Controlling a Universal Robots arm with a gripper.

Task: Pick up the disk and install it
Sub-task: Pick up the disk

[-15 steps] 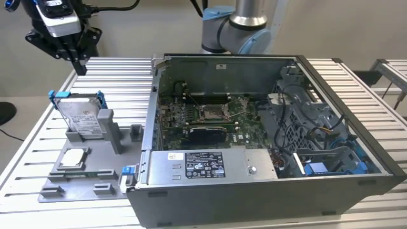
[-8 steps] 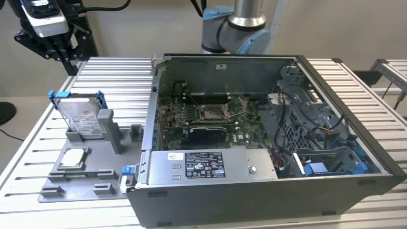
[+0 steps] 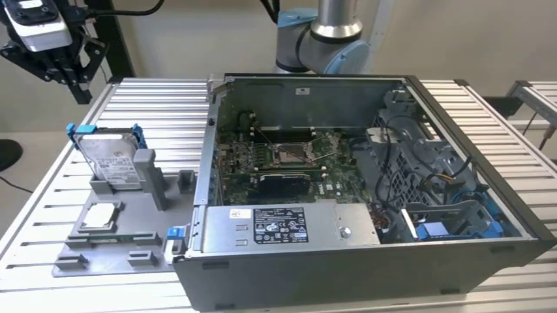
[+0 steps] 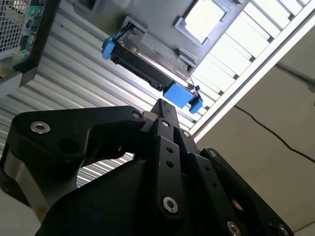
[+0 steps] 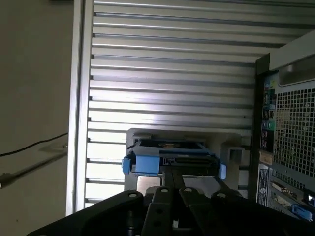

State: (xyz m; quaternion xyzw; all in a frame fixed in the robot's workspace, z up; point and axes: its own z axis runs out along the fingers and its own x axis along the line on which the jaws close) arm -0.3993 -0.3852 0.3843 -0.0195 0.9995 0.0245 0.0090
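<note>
Re claw (image 3: 68, 77): hanging high at the exterior view's upper left, well apart from everything, pinching nothing. Reading the claw (image 4: 161, 105) as pressed together in the second wrist view, tips meeting w/ no real gap. Getting the same read off the claw (image 5: 172, 174) in the first wrist view.

Re disk (image 3: 109, 158): not picked up yet. Standing on edge in a slot of the grey holder plate (image 3: 113, 255) on the slatted table (image 3: 44, 195), at the exterior view's left of the PC case (image 3: 366, 277). Prob parked upright on purpose, leaving the top edge and blue frame tabs exposed for a grab from above. Showing right beyond the claw tips in both wrist views, disk (image 4: 147, 61) and disk (image 5: 170, 156), so judging the claw as lined up over it.

Re small chip (image 3: 98, 217): lying flat in its own pocket on the same plate, just in front of the disk. Guessing the separate pockets are for keeping parts from sliding.

Re case: lying on its side w/ panel off and opening facing up, giving access from above. Showing the power box (image 3: 287, 225) along the near edge and the board (image 3: 287, 156) mid-case. Spotting a blue-trimmed bay (image 3: 444, 227) at the exterior view's right end, looking vacant. Judging that as the disk's seat.
</note>
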